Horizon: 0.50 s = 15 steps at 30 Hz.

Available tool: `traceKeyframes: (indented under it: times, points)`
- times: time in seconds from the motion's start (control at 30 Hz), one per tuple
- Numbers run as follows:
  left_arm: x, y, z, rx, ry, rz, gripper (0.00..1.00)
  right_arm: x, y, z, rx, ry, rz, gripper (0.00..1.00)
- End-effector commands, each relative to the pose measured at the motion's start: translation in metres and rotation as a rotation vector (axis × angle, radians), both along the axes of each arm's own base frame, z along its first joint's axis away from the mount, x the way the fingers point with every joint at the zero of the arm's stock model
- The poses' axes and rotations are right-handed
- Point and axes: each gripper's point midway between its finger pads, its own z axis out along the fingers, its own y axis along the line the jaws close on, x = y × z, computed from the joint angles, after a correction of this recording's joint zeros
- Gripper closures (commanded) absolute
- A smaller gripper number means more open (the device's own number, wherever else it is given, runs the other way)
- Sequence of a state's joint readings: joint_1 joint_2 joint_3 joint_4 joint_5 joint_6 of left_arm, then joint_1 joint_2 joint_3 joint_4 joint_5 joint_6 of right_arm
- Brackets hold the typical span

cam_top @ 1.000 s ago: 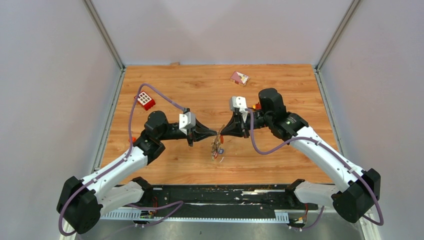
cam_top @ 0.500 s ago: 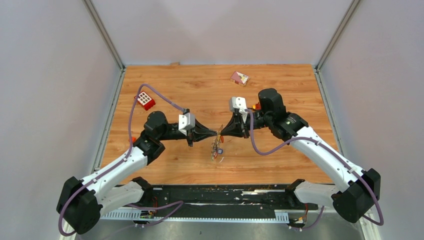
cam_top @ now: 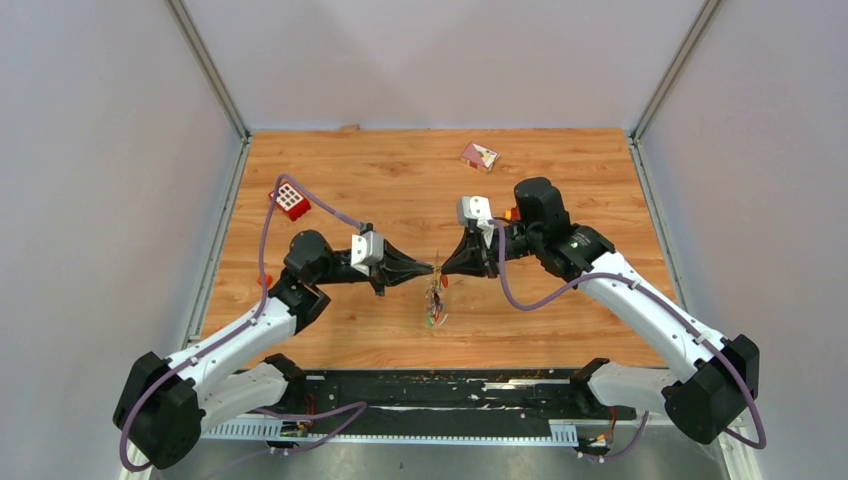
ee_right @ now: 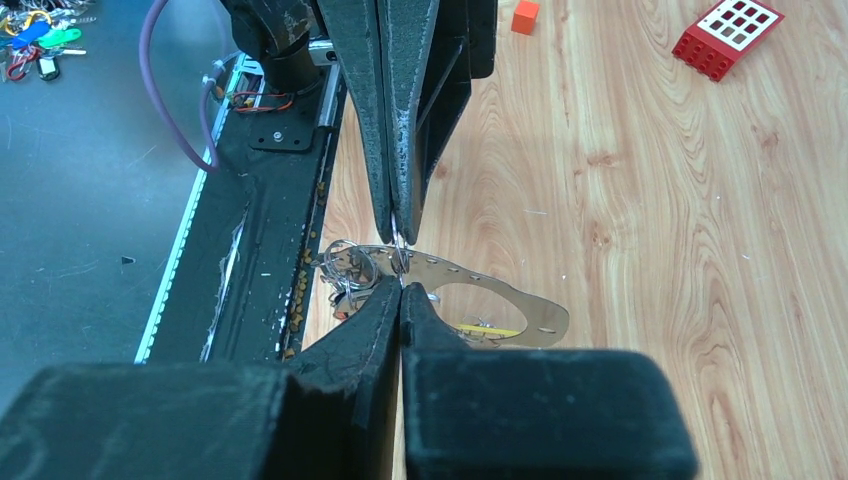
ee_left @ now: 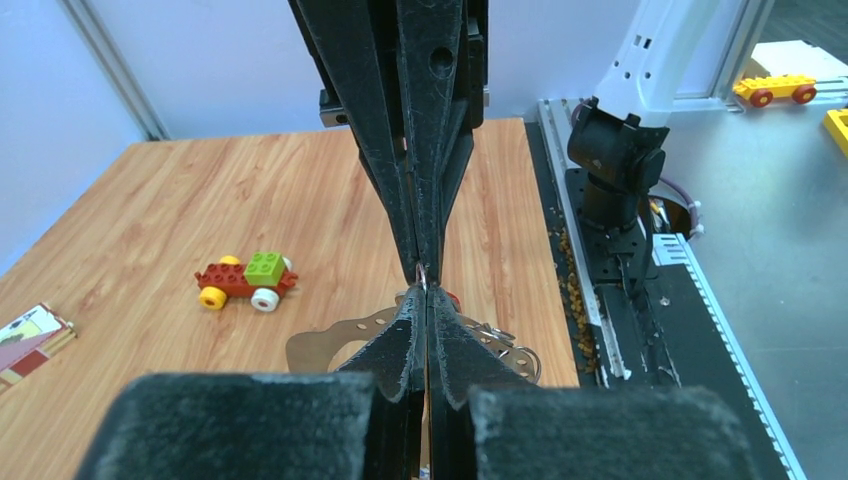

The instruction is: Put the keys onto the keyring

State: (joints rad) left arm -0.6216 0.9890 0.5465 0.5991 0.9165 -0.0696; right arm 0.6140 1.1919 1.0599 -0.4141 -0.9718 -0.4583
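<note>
Top external view: my two arms meet tip to tip over the middle of the brown wooden table [cam_top: 560,170].
Left gripper [cam_top: 431,268]: fingers pressed together, pinching the top edge of the silvery-grey flat keyring loop [ee_right: 545,322].
Right gripper [cam_top: 447,268]: fingers pressed together, nipping the same edge, touching my left tips.
Keyring: hangs just beneath my meeting tips.
Keys [cam_top: 435,303]: a small bunch with thin wire rings, on the keyring's near side; whether they are threaded on, I cannot tell.
Red block with white squares [cam_top: 290,201]: well left of the keyring, farther back.
Pink card-like piece [cam_top: 478,155]: well behind the keyring.
Red, green and yellow brick toy car [ee_left: 245,280]: right of the keyring, farther back.
Small orange cube [ee_right: 525,16]: well left of the keyring.
</note>
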Motion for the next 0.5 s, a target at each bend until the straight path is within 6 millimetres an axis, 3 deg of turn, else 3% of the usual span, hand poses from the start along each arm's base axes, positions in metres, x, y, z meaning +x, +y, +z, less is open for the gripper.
traceKeyframes:
  times: [0.0, 0.1, 0.3, 0.47]
  points:
    - [-0.012, 0.004, 0.031, -0.088, -0.105, -0.039, 1.00, -0.001, 0.000, 0.002, 0.016, -0.029, 0.029, 0.95]
    - [-0.011, 0.004, 0.030, -0.090, -0.107, -0.037, 1.00, -0.005, 0.000, 0.002, 0.019, -0.028, 0.048, 0.87]
    - [-0.011, 0.004, 0.030, -0.101, -0.104, -0.040, 1.00, -0.007, -0.002, 0.007, 0.028, -0.053, 0.050, 0.61]
    - [-0.010, 0.003, 0.029, -0.107, -0.088, -0.039, 1.00, -0.008, -0.002, 0.016, 0.043, -0.065, 0.048, 0.57]
